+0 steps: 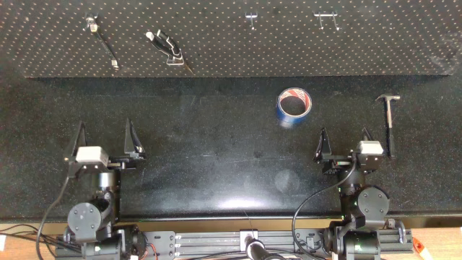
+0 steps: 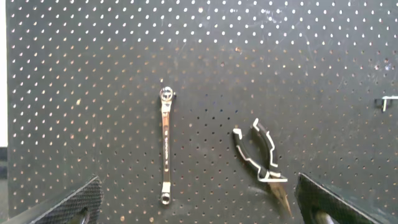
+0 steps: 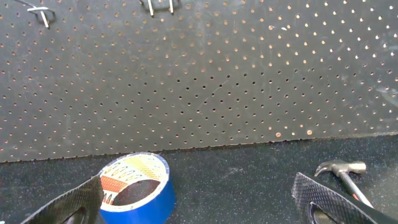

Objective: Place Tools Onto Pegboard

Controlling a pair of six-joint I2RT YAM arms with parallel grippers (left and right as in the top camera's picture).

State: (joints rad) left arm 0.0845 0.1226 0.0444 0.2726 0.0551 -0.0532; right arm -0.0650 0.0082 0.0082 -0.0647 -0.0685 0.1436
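A wrench [image 1: 102,43] [image 2: 165,146] hangs on the black pegboard [image 1: 231,50] at the back left, with black-and-white pliers [image 1: 168,49] [image 2: 261,158] hanging just right of it. A blue tape roll [image 1: 294,106] [image 3: 135,188] stands on the black table right of centre. A small hammer [image 1: 389,119] [image 3: 345,176] lies at the far right. My left gripper [image 1: 106,137] is open near the front left, nothing between its fingers. My right gripper [image 1: 345,141] is open near the front right, between the tape and the hammer, short of both.
Two bare metal hooks [image 1: 251,17] [image 1: 326,19] stick out of the pegboard at the upper right, also seen as hooks [image 3: 41,14] [image 3: 157,5] in the right wrist view. Open table lies between the arms.
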